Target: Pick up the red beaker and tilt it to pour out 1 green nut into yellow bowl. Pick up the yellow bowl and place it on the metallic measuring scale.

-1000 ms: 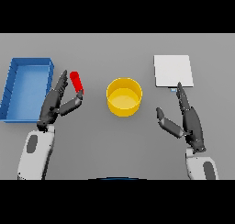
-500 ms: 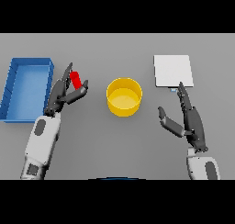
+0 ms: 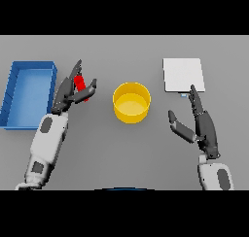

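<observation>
While the left hand (image 3: 73, 92) closes its fingers around the beaker (image 3: 81, 87) left of the bowl (image 3: 131, 101), nothing looks poured yet, the scale (image 3: 183, 75) is bare, and the right hand (image 3: 199, 124) waits open.
</observation>
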{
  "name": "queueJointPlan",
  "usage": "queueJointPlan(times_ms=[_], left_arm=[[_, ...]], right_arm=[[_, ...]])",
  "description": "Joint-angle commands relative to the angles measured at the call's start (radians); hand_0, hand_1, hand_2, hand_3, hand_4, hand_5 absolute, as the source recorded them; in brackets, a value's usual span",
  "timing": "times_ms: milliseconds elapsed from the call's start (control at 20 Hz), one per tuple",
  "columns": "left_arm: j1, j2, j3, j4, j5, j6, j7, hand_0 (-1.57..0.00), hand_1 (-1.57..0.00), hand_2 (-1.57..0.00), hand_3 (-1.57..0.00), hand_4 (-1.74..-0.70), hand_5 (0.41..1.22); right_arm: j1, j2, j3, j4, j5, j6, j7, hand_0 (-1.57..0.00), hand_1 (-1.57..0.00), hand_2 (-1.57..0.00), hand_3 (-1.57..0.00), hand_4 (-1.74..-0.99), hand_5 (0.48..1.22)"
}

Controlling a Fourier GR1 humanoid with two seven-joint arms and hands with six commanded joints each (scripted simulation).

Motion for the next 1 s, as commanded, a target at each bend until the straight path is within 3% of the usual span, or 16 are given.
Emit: queueJointPlan(times_ms=[0, 50, 100, 150, 250, 300, 400, 450, 600, 650, 950], left_arm=[[-0.012, -0.006, 0.006, 0.015, 0.003, 0.008, -0.003, 0.00, 0.00, -0.03, 0.00, -1.39, 0.752], [-0.011, -0.015, 0.014, 0.024, 0.008, 0.017, -0.016, -0.08, -0.08, -0.12, -0.08, -1.42, 0.770], [-0.028, -0.018, 0.026, 0.032, 0.018, 0.022, 0.000, -0.25, -0.28, -0.31, -0.22, -1.44, 0.795], [-0.040, -0.025, 0.035, 0.043, 0.023, 0.035, 0.012, -0.46, -0.48, -0.50, -0.49, -1.44, 0.881], [-0.056, -0.033, 0.026, 0.074, -0.017, 0.090, -0.003, -0.86, -0.87, -0.89, -0.88, -1.44, 1.003], [-0.048, -0.035, 0.024, 0.077, -0.030, 0.101, -0.046, -1.00, -1.01, -1.02, -1.02, -1.44, 1.047], [-0.058, -0.046, 0.032, 0.088, -0.033, 0.105, -0.063, -1.21, -1.21, -1.22, -1.22, -1.45, 1.109], [-0.068, -0.045, 0.037, 0.101, -0.037, 0.106, -0.060, -1.28, -1.29, -1.29, -1.29, -1.45, 1.132], [-0.050, -0.055, 0.036, 0.080, -0.023, 0.119, -0.097, -1.42, -1.42, -1.43, -1.43, -1.59, 1.123], [-0.053, -0.054, 0.035, 0.072, -0.013, 0.118, -0.095, -1.45, -1.45, -1.46, -1.45, -1.62, 1.117], [-0.064, -0.024, -0.012, -0.038, -0.017, 0.161, -0.058, -1.54, -1.54, -1.54, -1.54, -1.71, 1.097]], right_arm=[[0.005, -0.005, 0.000, -0.001, 0.005, -0.001, -0.012, 0.00, 0.00, 0.00, 0.00, -1.295, 0.683], [0.008, -0.009, -0.004, 0.001, 0.003, 0.000, -0.020, 0.00, 0.00, 0.00, 0.00, -1.291, 0.684], [0.005, -0.009, -0.004, 0.001, 0.000, 0.003, -0.025, 0.00, 0.00, 0.00, 0.00, -1.289, 0.684], [0.003, -0.014, -0.003, -0.003, 0.000, 0.007, -0.028, 0.00, 0.00, 0.00, 0.00, -1.286, 0.685], [0.013, -0.006, 0.002, 0.006, 0.006, 0.005, -0.030, 0.00, 0.00, 0.00, 0.00, -1.283, 0.683], [0.009, -0.004, 0.003, -0.003, 0.005, 0.003, -0.026, 0.00, 0.00, 0.00, 0.00, -1.287, 0.684], [-0.002, -0.004, 0.000, 0.008, 0.001, 0.005, -0.017, 0.00, 0.00, 0.00, 0.00, -1.291, 0.684], [-0.009, -0.002, 0.000, 0.013, 0.003, 0.002, -0.015, 0.00, 0.00, 0.00, 0.00, -1.293, 0.682], [-0.013, -0.010, -0.007, 0.028, -0.007, 0.013, -0.025, 0.00, 0.00, 0.00, 0.00, -1.296, 0.682], [-0.007, -0.012, -0.004, 0.028, -0.005, 0.017, -0.050, 0.00, 0.00, 0.00, 0.00, -1.288, 0.679], [-0.015, -0.004, 0.011, 0.028, 0.026, 0.000, -0.049, 0.00, 0.00, 0.00, 0.00, -1.255, 0.672]])
